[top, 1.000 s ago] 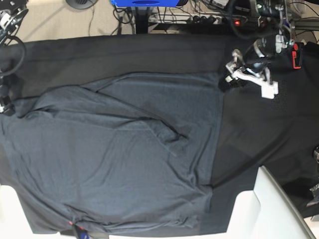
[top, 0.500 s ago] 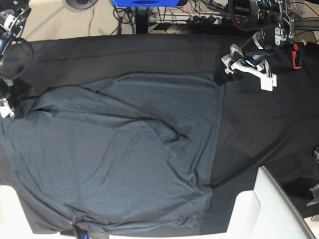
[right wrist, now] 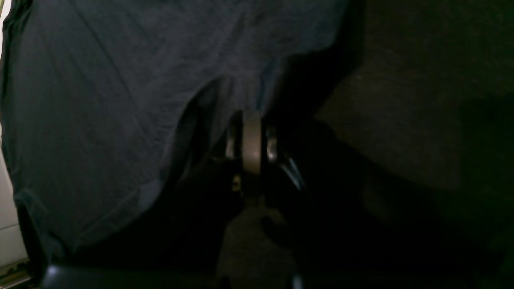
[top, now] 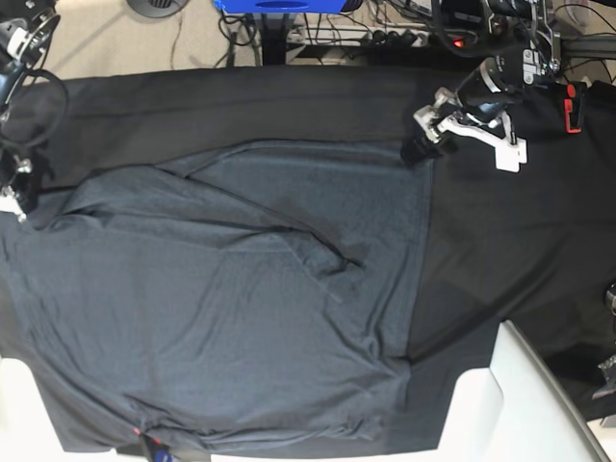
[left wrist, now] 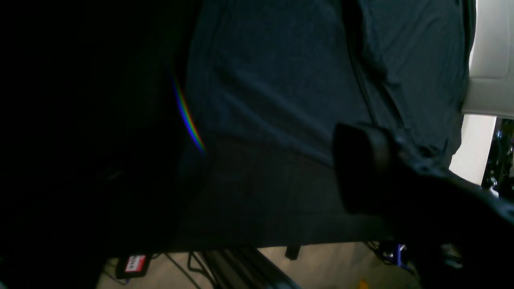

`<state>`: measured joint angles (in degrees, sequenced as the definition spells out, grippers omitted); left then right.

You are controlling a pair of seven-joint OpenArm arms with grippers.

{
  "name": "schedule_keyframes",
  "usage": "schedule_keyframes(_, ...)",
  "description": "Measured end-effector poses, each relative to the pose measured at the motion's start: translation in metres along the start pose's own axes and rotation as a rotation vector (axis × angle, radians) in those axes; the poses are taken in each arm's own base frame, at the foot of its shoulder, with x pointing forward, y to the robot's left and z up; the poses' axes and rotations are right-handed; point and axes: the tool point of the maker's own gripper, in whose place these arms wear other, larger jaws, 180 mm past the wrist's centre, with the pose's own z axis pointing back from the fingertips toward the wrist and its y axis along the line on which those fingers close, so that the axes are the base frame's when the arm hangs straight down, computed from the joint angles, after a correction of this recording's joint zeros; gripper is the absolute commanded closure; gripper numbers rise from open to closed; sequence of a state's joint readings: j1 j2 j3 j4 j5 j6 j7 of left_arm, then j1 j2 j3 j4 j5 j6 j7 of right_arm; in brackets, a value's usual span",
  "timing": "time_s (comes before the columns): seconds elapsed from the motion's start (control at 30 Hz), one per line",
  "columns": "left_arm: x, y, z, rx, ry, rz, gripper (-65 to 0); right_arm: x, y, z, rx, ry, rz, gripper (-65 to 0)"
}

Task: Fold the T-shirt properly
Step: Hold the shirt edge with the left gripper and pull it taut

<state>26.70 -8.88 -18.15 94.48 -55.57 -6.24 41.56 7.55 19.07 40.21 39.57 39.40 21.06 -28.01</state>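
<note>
- Right gripper (top: pixel 15 204): at the far left edge of the base view, low over the shirt's left border. In its wrist view the fingers (right wrist: pixel 252 144) are pressed together, narrow, and a peak of grey fabric rises to them; the cloth appears pinched between them.
- T-shirt (top: pixel 231 308): dark slate-grey, spread flat over the left and middle of the table, from the left edge to a straight vertical border right of centre. A sleeve lies folded across the body, making a diagonal ridge that ends in a small pucker near the middle. Shallow wrinkles run over the lower half.
- Tablecloth (top: pixel 500 250): black, under the shirt, bare along the top strip and on the whole right side.
- Left gripper (top: pixel 460 137): at the upper right in the base view, at the shirt's top right corner, pale fingers (top: pixel 508 159) spread wide with nothing between them. Its wrist view shows one dark finger pad (left wrist: pixel 361 168) over the cloth near the shirt's edge; whether it touches the fabric cannot be told.
- White surface (top: pixel 481 414): shows at the lower right, beyond the tablecloth's edge.
</note>
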Motion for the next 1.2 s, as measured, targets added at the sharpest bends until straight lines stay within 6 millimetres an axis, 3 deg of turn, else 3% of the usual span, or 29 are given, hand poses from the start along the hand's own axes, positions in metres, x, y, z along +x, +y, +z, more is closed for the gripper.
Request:
schedule_keyframes(0.13,-0.008,0.011,-0.007,0.021,0.004,0.052,-64.8,0.0,0.0,0.0,0.001,0.0,0.0,-0.5)
schedule_keyframes(0.23,-0.025,0.023,-0.011,0.041,0.039,0.094,-64.8,-0.001,0.0,0.0,0.0,0.001,0.001,-0.5)
schedule_keyframes(0.5,-0.015,0.025,-0.028,0.01,0.015,0.143,-64.7,-0.005,-0.006,0.002,-0.01,0.008,-0.001,-0.5)
schedule_keyframes(0.67,-0.006,0.014,-0.039,-0.007,-0.002,0.146,-64.7,-0.004,-0.005,0.002,-0.008,0.007,-0.001,-0.5)
schedule_keyframes(0.9,-0.017,-0.007,-0.031,-0.026,0.011,0.13,-64.5,-0.003,-0.006,0.002,-0.009,0.006,0.001,-0.5)
schedule_keyframes(1.07,0.005,0.008,-0.025,0.01,-0.052,0.138,-64.5,-0.003,-0.006,0.002,-0.01,0.006,0.001,-0.5)
schedule_keyframes(1.2,0.0,0.014,-0.025,0.023,-0.035,0.149,-64.5,-0.003,-0.006,0.003,-0.011,0.006,0.001,-0.5)
